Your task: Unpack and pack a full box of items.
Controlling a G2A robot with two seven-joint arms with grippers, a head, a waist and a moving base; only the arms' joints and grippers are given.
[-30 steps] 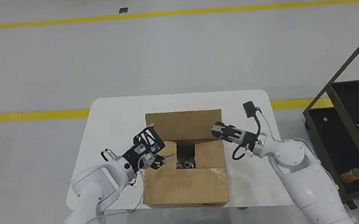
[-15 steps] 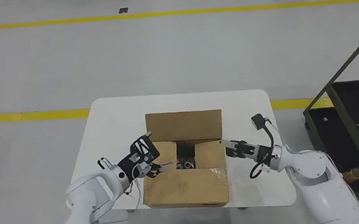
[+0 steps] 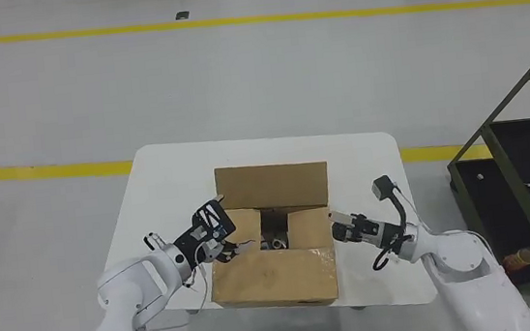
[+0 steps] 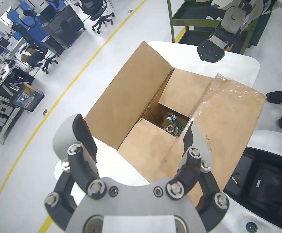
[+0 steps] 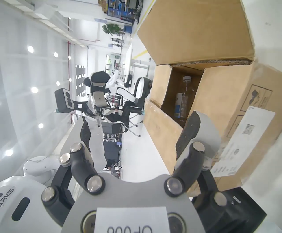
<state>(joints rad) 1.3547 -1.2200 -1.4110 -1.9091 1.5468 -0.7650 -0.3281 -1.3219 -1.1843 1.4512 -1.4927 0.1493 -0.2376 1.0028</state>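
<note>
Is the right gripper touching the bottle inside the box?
Apart. The top view shows the right gripper outside the box, beside its side wall; the right wrist view shows the bottle lying inside.

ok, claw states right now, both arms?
Left claw: open, empty, at the box flap.
Right claw: open, empty, beside the box.
</note>
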